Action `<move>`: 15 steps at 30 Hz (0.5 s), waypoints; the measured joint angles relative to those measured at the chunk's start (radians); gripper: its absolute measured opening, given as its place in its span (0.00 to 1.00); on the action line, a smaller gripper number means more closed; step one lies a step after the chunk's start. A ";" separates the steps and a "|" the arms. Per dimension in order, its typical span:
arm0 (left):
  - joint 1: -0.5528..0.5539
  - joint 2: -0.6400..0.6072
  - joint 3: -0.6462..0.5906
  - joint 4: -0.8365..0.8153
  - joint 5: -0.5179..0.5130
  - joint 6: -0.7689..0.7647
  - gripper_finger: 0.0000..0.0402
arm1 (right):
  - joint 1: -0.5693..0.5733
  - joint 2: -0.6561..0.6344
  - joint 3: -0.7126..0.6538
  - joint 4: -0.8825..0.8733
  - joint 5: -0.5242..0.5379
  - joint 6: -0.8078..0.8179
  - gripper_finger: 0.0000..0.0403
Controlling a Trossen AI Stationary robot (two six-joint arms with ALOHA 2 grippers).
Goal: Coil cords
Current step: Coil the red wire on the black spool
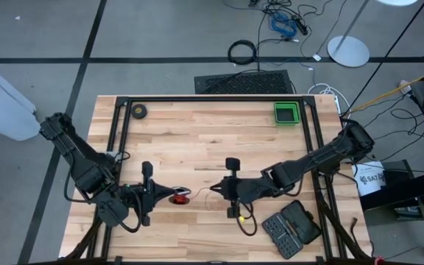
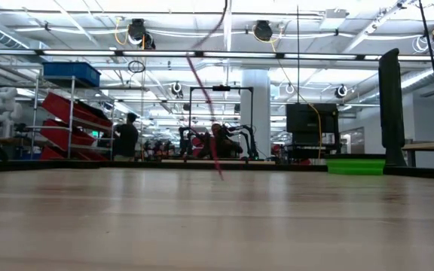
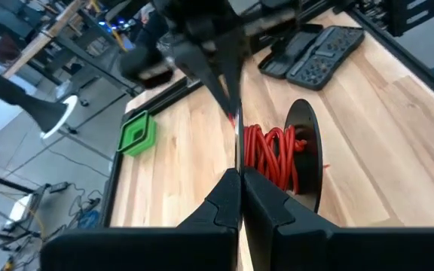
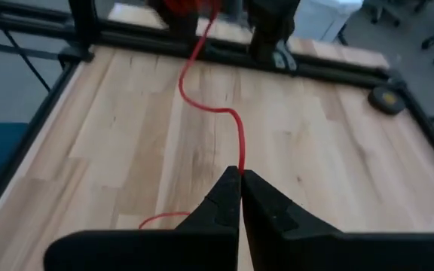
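Up in the air over the wooden counter (image 1: 212,140) we see the cords (image 1: 179,196), a small round bundle of red wire wound on a dark spool. It is between our two arms, a bit to the left of the middle. Our left pincer (image 1: 169,193) is right beside the bundle, and its two dark fingers (image 3: 221,207) are pressed tight together. In the left wrist view the thin rim of the spool seems to run up from between the tips, with the red coils (image 3: 275,156) just past them. Our right pincer (image 1: 216,189) is a little way to the right of the bundle, pointing toward it. Its fingers (image 4: 224,199) are squeezed together too, and they hold the loose red wire (image 4: 217,105) where it comes down to the tips. From there the wire wiggles through the air toward the bundle and the left arm. In the low view a thin red line (image 2: 206,113) slants up above the counter. At the back right corner sits a small green tray (image 1: 286,112). At the back left lies a small dark tape roll (image 1: 138,111). At the front right, near our right arm, an open dark case (image 1: 291,229) with small tool bits lies on the counter. Far off in the room a person (image 2: 127,138) stands by some shelves.
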 joint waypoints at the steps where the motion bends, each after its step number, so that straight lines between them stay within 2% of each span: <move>1: 0.000 0.001 0.000 0.000 0.008 0.000 0.02 | 0.008 -0.006 0.000 0.004 0.005 -0.007 0.00; 15: 0.041 0.018 0.000 -0.004 0.006 0.007 0.02 | 0.081 -0.018 -0.001 0.256 0.007 -0.184 0.00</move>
